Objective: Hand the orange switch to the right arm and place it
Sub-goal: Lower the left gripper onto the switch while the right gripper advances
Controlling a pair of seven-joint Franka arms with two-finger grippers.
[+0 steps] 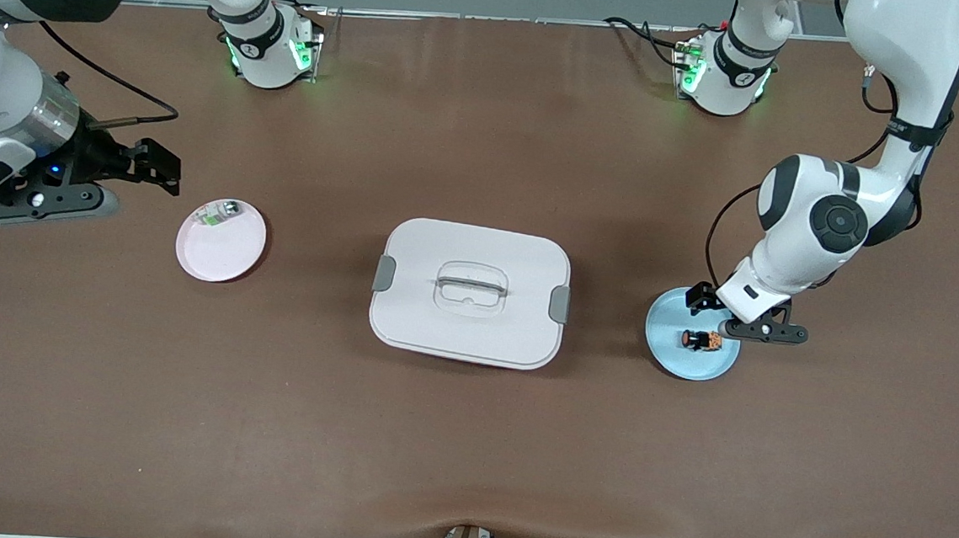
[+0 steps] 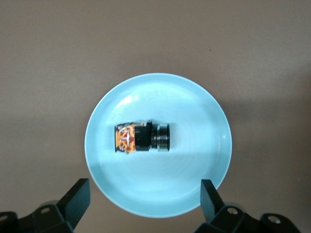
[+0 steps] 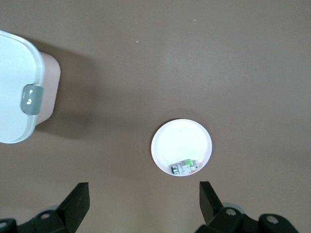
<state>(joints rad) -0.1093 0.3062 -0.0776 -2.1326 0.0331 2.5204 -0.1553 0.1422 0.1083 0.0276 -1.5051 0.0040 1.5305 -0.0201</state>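
The orange switch [image 1: 702, 340] lies on its side on a light blue plate [image 1: 676, 354] toward the left arm's end of the table. In the left wrist view the switch [image 2: 141, 137] sits near the middle of the plate [image 2: 194, 111]. My left gripper [image 1: 731, 315] hovers over the plate's rim, open and empty, above the switch without touching it; it also shows in its own wrist view [image 2: 144, 201]. My right gripper [image 1: 167, 168] is open and empty, up over the table beside a pink plate [image 1: 223, 251]; it also shows in its own wrist view [image 3: 143, 201].
A small whitish-green-and-silver part [image 1: 217, 213] lies on the pink plate [image 3: 181, 141]; the part also shows in the right wrist view [image 3: 185, 167]. A white lidded container [image 1: 469, 292] with grey clips stands mid-table between the two plates; its corner shows in the right wrist view [image 3: 17, 87].
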